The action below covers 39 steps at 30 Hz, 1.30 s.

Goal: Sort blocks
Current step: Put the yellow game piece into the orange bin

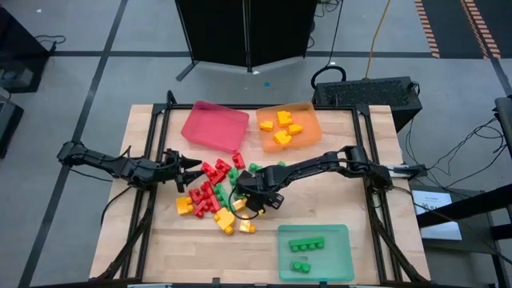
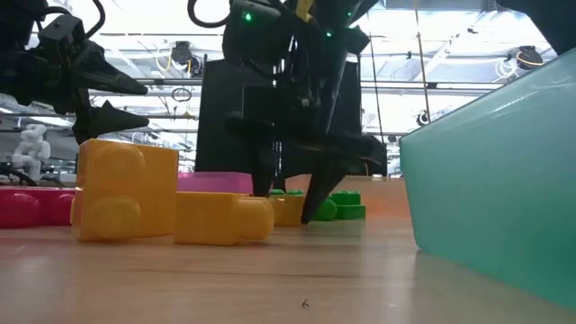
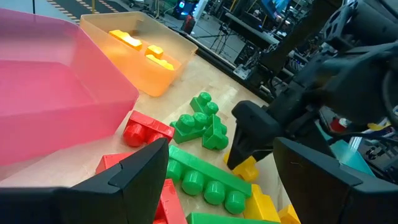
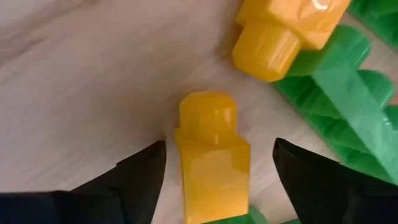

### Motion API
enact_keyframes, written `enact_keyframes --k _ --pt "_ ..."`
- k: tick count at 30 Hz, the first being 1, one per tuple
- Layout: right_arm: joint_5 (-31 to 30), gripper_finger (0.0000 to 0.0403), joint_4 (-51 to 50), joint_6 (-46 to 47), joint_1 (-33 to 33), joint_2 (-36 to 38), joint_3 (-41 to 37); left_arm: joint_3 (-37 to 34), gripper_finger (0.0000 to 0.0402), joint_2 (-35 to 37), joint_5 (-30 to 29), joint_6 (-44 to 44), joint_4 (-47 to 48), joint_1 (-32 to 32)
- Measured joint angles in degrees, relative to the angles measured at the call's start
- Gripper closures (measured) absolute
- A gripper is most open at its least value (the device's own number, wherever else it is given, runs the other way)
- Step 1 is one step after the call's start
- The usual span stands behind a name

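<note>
A: Overhead, the right gripper [image 1: 254,200] is sitting low in the blocks [image 1: 214,192] mid-table.
B: Its wrist camera is showing spread fingers straddling a yellow block [image 4: 211,155]. The left gripper [image 1: 192,170] is hovering open beside the pile.

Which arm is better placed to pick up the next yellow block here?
The right. Its hand is open with a small yellow block standing between the fingers. The left hand, also open, waits at the pile's red side near the red tray.

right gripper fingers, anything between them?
Yes: a small yellow block stands on bare wood between the open right gripper fingers, not yet clamped. Right wrist view shows it.
</note>
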<state>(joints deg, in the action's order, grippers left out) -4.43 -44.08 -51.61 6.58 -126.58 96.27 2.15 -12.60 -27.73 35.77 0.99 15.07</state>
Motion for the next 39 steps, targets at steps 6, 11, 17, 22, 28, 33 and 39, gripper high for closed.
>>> enact_keyframes --k 6,11,17,22,28,33,39 --pt "0.0 0.0234 0.2 3.7 0.0 0.0 -0.4 0.0 0.0110 0.0 0.0 0.0 0.0 0.0" --pt "0.0 0.0288 -1.3 10.9 0.1 0.0 0.6 0.0 0.0110 0.0 0.0 0.1 0.0 0.0" --pt "0.3 0.0288 -3.6 28.1 -0.9 0.3 7.4 0.0 0.0110 0.0 -0.1 1.5 0.0 0.0" --pt "-1.6 0.0288 -7.6 37.8 -5.3 0.4 16.9 0.0 0.0110 0.0 -0.6 4.2 -0.2 0.0" --pt "-5.9 0.0288 -18.2 49.5 -14.1 0.5 25.6 0.8 0.0110 0.0 -1.0 7.5 0.5 0.0" --pt "-4.5 0.0288 -25.3 59.9 -21.7 0.6 26.8 6.7 0.0110 0.1 2.4 4.8 0.2 0.0" --pt "-4.2 0.0288 -28.1 64.2 -28.8 0.6 26.8 15.8 0.0110 0.2 7.7 -0.7 12.2 0.0"
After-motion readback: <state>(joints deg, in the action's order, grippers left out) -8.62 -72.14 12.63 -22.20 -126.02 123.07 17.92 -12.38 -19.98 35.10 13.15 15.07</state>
